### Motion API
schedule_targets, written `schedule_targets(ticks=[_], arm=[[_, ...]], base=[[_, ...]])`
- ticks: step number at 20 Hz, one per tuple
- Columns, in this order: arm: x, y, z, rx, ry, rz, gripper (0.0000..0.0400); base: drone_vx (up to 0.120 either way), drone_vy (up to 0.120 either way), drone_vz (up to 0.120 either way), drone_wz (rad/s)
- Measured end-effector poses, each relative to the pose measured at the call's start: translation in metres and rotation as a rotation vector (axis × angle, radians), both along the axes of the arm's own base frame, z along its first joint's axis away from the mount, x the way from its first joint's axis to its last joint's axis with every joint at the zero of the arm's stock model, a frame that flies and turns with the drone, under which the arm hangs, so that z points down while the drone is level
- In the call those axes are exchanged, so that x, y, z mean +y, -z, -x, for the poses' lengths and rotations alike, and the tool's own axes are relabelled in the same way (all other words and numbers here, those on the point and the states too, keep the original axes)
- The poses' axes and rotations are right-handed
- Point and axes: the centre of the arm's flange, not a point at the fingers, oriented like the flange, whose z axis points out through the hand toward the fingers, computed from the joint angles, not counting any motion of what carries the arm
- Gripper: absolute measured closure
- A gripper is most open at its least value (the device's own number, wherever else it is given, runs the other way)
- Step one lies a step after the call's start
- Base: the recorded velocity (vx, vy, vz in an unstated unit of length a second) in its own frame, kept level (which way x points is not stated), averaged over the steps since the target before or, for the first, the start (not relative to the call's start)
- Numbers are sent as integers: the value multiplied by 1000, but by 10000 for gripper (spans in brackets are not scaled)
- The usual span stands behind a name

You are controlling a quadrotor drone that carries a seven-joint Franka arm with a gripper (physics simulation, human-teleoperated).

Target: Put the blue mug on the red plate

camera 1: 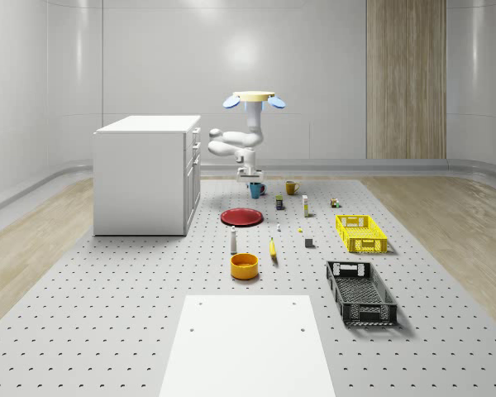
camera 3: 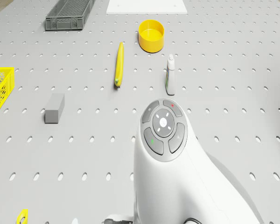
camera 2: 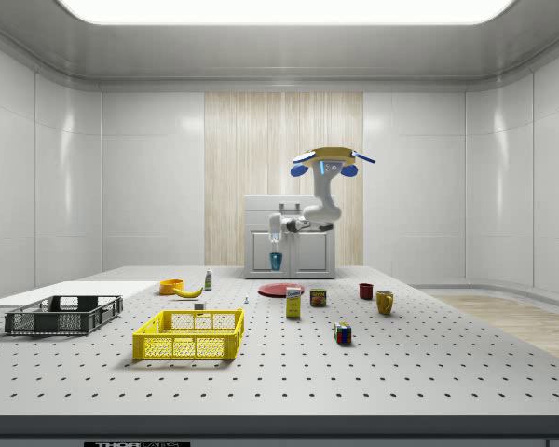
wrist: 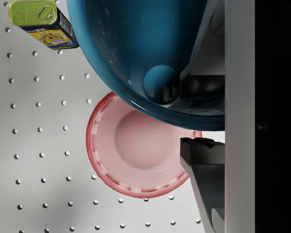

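The drone has a flat round yellow-tan body with blue rotor pods at its sides; the arm is glossy white, rounded, its cap a grey dial with green and red marks; the fingers are dark.

3 mugs, 2 crates, 1 red plate, 1 banana
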Motion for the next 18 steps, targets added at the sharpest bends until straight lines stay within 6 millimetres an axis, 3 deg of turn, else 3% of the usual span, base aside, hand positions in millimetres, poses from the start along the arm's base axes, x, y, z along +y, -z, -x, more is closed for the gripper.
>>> schedule_targets(ticks=[5, 9, 14, 18], arm=[[27, 0, 0, 0, 22, 0, 284], [47, 0, 0, 0, 41, -1, 288], [60, 0, 0, 0, 58, -3, 295], [64, 0, 0, -1, 58, -4, 297]], base=[[0, 0, 0, 0], [0, 0, -110, 0], [0, 0, -112, 0], [0, 0, -10, 0]])
